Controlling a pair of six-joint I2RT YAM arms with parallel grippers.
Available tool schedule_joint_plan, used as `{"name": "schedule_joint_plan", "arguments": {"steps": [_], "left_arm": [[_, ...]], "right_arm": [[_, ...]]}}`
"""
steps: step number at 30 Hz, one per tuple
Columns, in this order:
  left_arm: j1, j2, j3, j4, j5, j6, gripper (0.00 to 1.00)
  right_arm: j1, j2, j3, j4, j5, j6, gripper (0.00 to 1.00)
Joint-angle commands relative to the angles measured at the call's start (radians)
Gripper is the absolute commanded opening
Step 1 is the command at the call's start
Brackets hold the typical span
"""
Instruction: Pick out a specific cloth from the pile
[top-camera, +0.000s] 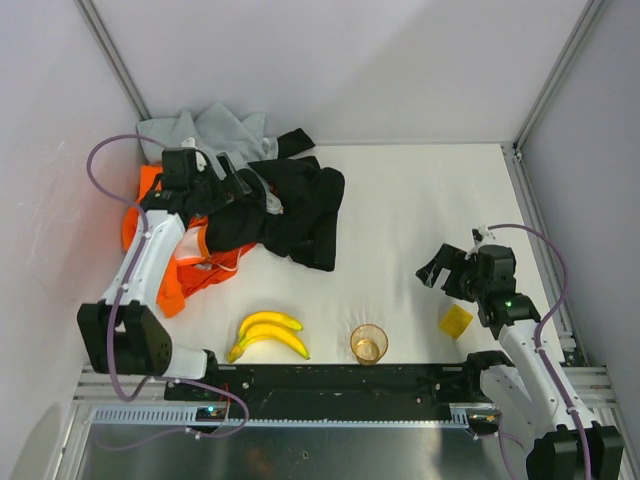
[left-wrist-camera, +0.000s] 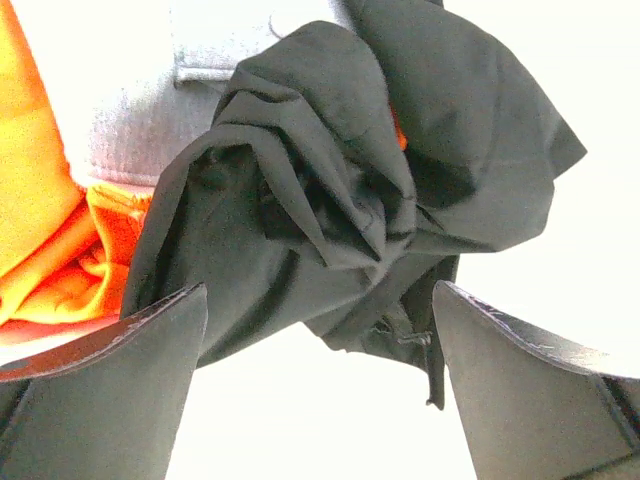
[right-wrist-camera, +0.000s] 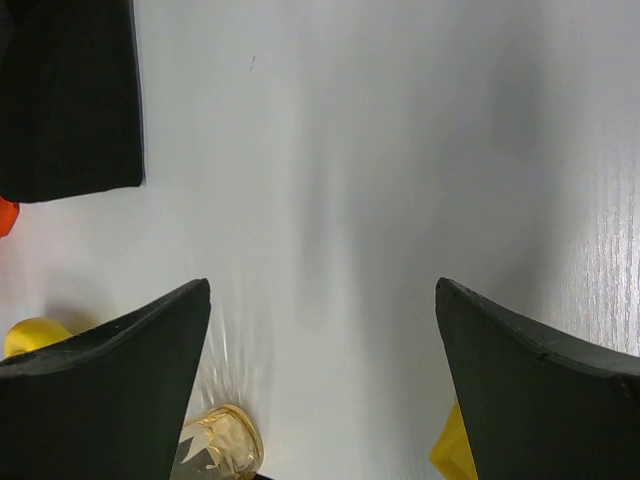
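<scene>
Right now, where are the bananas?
In the top view, the bananas lie by the near edge of the table, just left of the orange cup, with the clothes pile behind them.

The pile (top-camera: 310, 190) is heaped at the far left of the table (top-camera: 420, 200). A light grey garment (top-camera: 205, 128) is spread at its far edge, crumpled black garments (top-camera: 290, 235) are bunched across its middle and right, and orange fabric is shown along its left side. The cloth (top-camera: 200, 270) is seen at the pile's near-left edge, rumpled, red-orange with a strip of white trim and tucked partly under the black folds, though where it ends and the paler orange fabric begins cannot be told for certain.
</scene>
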Motion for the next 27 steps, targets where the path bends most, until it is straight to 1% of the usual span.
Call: {"name": "schedule_joint_plan", "arguments": {"steps": [1,8,12,20,24,27], "left_arm": [[0.005,-0.107,-0.031,-0.021,0.072,0.015,0.99],[-0.001,-0.141,-0.067,-0.043,0.114,0.015,1.00],[-0.050,-0.128,-0.066,-0.060,0.094,0.027,1.00],[-0.264,-0.071,-0.044,-0.097,-0.073,0.059,1.00],[-0.400,-0.010,-0.022,-0.124,-0.204,0.074,1.00],[-0.479,0.042,-0.001,-0.138,-0.274,0.085,1.00]], "right_arm": [[0.007,-0.014,-0.006,0.001,-0.009,0.008,0.99],[0.009,-0.009,-0.010,0.009,-0.013,0.010,0.99],[0.009,-0.008,-0.010,0.007,-0.012,0.009,0.99],[0.008,-0.010,-0.026,0.014,-0.017,0.016,0.99],[0.008,-0.011,-0.033,0.016,-0.017,0.019,0.99],[0.008,-0.011,-0.034,0.015,-0.015,0.019,0.99]]}}
